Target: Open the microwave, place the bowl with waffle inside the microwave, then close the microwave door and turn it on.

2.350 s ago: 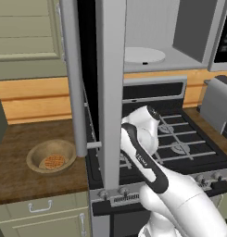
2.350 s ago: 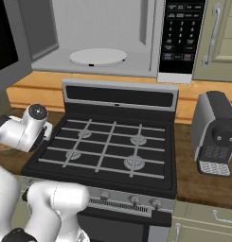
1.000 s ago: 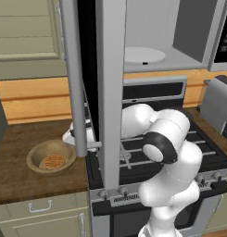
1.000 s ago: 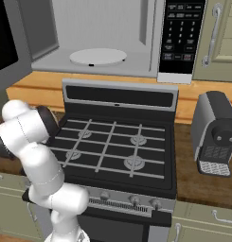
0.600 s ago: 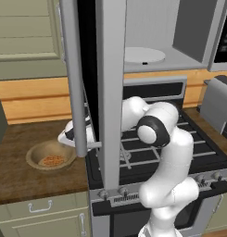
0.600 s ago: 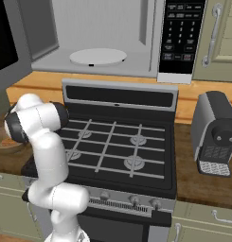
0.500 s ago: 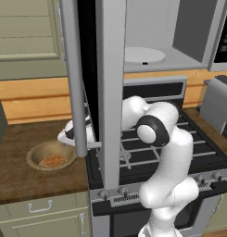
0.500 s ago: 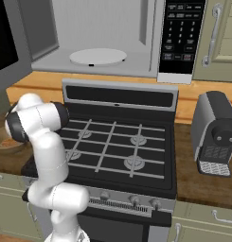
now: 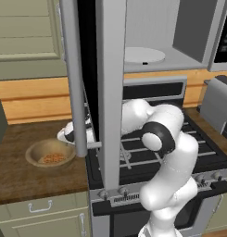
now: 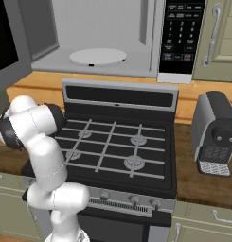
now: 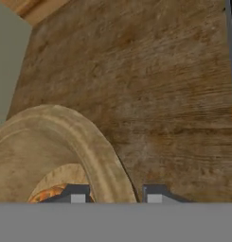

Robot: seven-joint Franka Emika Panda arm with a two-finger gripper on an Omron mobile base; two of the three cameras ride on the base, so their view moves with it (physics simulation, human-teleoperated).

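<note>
Even, flat rendered light, soft shadows, coarse blurry close-up textures.

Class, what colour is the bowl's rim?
Tan, with a wood-like grain; the bowl shows best in the hand view.

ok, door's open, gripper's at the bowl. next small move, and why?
Probably lift the bowl further by its gripped rim, towards the microwave. In the hand view the gripper fingertips are closed on that rim, one inside by the waffle, one outside. The microwave door is open, so the bowl can go in.

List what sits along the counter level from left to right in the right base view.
White robot arm with dark joints → black gas stove with grates → grey coffee machine on the brown wooden counter.
</note>
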